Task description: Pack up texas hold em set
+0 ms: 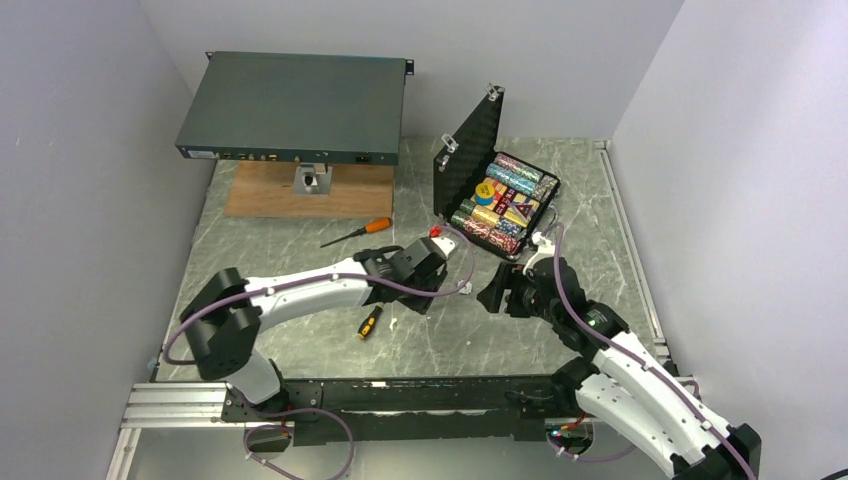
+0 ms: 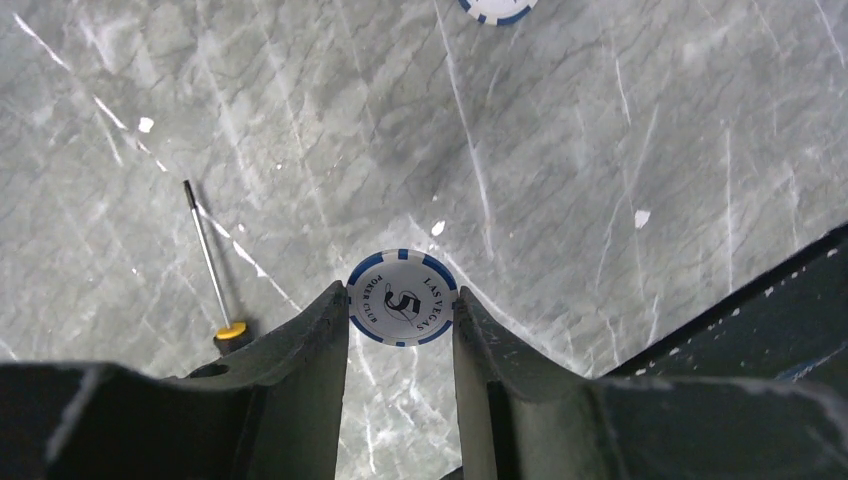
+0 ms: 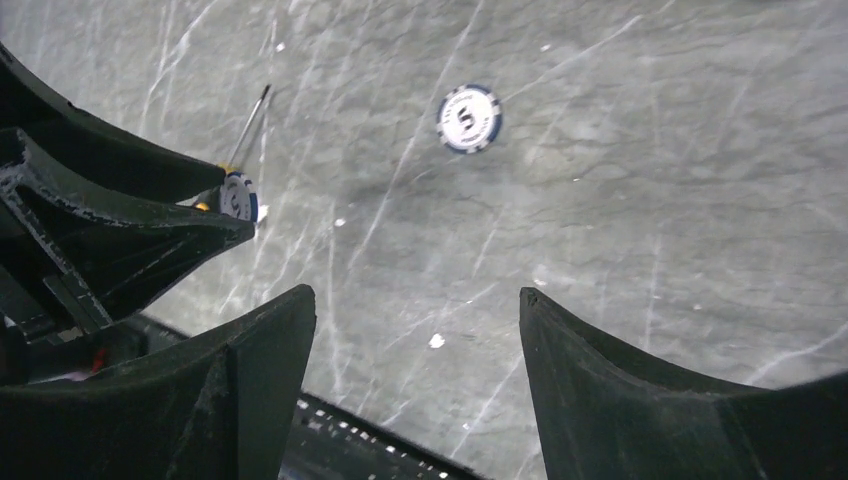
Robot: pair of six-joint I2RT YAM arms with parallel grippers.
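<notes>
My left gripper (image 2: 401, 300) is shut on a white chip with blue edge marks (image 2: 401, 297), pinched by its rim above the grey table. The right wrist view shows that chip (image 3: 238, 196) at the left fingers' tips. My left gripper (image 1: 437, 275) is near the table's middle. A second white chip (image 3: 469, 118) lies flat on the table beyond my right gripper (image 3: 415, 300), which is open and empty. My right gripper (image 1: 497, 292) is just right of the left one. The black case (image 1: 470, 150) stands open behind them, with chip rows (image 1: 515, 178) and the blue-yellow card box (image 1: 487, 188) inside.
An orange-handled screwdriver (image 1: 358, 231) and a second screwdriver (image 1: 370, 320) lie left of the grippers; the latter shows in the left wrist view (image 2: 212, 265). A dark-green rack unit (image 1: 295, 105) sits on a wooden board (image 1: 270, 192) at the back left. A black rail (image 3: 350, 430) borders the near edge.
</notes>
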